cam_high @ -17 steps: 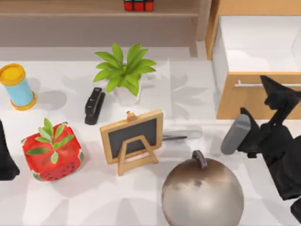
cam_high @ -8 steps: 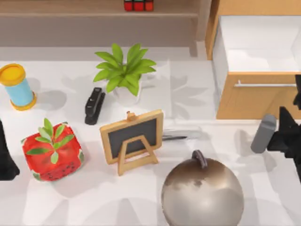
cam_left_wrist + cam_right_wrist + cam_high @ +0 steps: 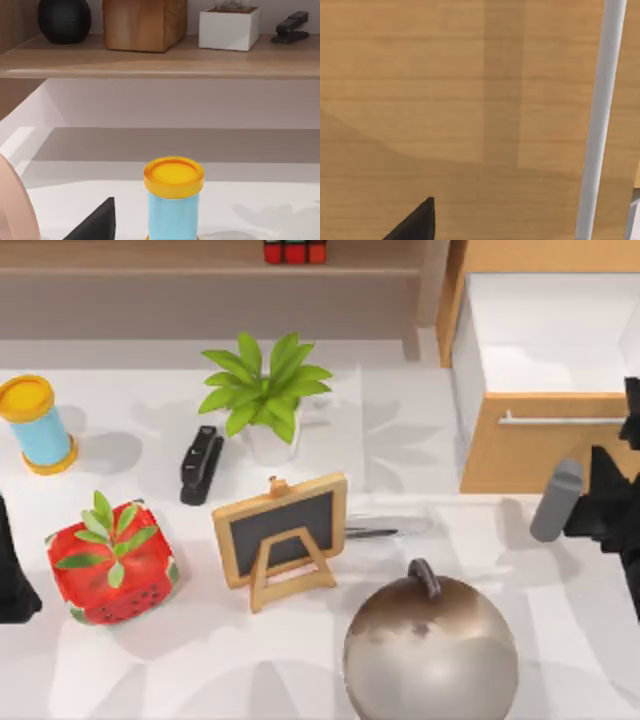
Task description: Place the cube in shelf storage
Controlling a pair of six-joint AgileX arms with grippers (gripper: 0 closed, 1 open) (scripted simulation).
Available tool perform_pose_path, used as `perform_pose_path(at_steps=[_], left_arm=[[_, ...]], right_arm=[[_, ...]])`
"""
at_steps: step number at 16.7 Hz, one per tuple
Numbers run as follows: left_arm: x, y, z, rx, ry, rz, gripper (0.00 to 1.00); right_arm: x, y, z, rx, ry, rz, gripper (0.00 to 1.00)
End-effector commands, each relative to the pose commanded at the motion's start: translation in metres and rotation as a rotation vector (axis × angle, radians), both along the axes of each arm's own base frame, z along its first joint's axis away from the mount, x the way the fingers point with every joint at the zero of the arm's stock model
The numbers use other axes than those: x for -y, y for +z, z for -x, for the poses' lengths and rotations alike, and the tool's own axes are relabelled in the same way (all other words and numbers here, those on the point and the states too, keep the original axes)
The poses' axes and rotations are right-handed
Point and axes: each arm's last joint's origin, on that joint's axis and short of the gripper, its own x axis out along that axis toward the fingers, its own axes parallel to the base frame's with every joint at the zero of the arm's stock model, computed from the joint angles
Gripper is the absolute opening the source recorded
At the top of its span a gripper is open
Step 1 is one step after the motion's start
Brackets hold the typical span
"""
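Note:
The cube [image 3: 294, 251], a small black-gridded one showing red stickers, sits on the board of the shelf storage [image 3: 150, 270] at the back of the table. My right gripper [image 3: 631, 412] is at the table's right edge, in front of the wooden drawer front [image 3: 445, 100] with its silver handle [image 3: 600, 120], far from the cube. My left arm [image 3: 12, 575] stays parked at the left edge. In the left wrist view the shelf board [image 3: 160, 62] runs across above a yellow-lidded blue canister [image 3: 173, 197].
Between the arms and the shelf stand a potted plant [image 3: 262, 390], a black stapler [image 3: 200, 464], the blue canister [image 3: 36, 425], a strawberry-patterned cube [image 3: 112, 562], a small chalkboard easel [image 3: 282, 535] and a large metal ball [image 3: 430, 650]. The drawer cabinet [image 3: 545, 450] stands open at back right.
My right arm has drawn back to the right, from beside the metal ball to the table's right edge. The cube and the left arm have not moved.

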Motion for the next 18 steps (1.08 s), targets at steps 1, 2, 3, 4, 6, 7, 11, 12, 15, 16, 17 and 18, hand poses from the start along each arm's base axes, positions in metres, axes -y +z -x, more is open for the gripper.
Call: perform_pose_path(at_steps=[1, 2, 3, 4, 6, 7, 11, 12, 15, 16, 17, 18], left_arm=[[0.0000, 0.0000, 0.0000, 0.000, 0.000, 0.000, 1.00], [0.0000, 0.0000, 0.0000, 0.000, 0.000, 0.000, 1.00], [0.0000, 0.0000, 0.0000, 0.000, 0.000, 0.000, 1.00], [0.0000, 0.0000, 0.0000, 0.000, 0.000, 0.000, 1.00], [0.0000, 0.0000, 0.0000, 0.000, 0.000, 0.000, 1.00], [0.0000, 0.0000, 0.0000, 0.000, 0.000, 0.000, 1.00], [0.0000, 0.0000, 0.0000, 0.000, 0.000, 0.000, 1.00], [0.0000, 0.0000, 0.0000, 0.000, 0.000, 0.000, 1.00], [0.0000, 0.0000, 0.0000, 0.000, 0.000, 0.000, 1.00], [0.0000, 0.0000, 0.0000, 0.000, 0.000, 0.000, 1.00], [0.0000, 0.0000, 0.0000, 0.000, 0.000, 0.000, 1.00], [0.0000, 0.0000, 0.0000, 0.000, 0.000, 0.000, 1.00]], right_arm=[[0.0002, 0.0002, -0.0024, 0.000, 0.000, 0.000, 1.00], [0.0003, 0.0003, -0.0035, 0.000, 0.000, 0.000, 1.00], [0.0003, 0.0003, -0.0035, 0.000, 0.000, 0.000, 1.00], [0.0003, 0.0003, -0.0035, 0.000, 0.000, 0.000, 1.00], [0.0003, 0.0003, -0.0035, 0.000, 0.000, 0.000, 0.92], [0.0003, 0.0003, -0.0035, 0.000, 0.000, 0.000, 0.85], [0.0003, 0.0003, -0.0035, 0.000, 0.000, 0.000, 0.55], [0.0003, 0.0003, -0.0035, 0.000, 0.000, 0.000, 0.47], [0.0003, 0.0003, -0.0035, 0.000, 0.000, 0.000, 0.25], [0.0003, 0.0003, -0.0035, 0.000, 0.000, 0.000, 0.17], [0.0003, 0.0003, -0.0035, 0.000, 0.000, 0.000, 0.10], [0.0003, 0.0003, -0.0035, 0.000, 0.000, 0.000, 0.02]])
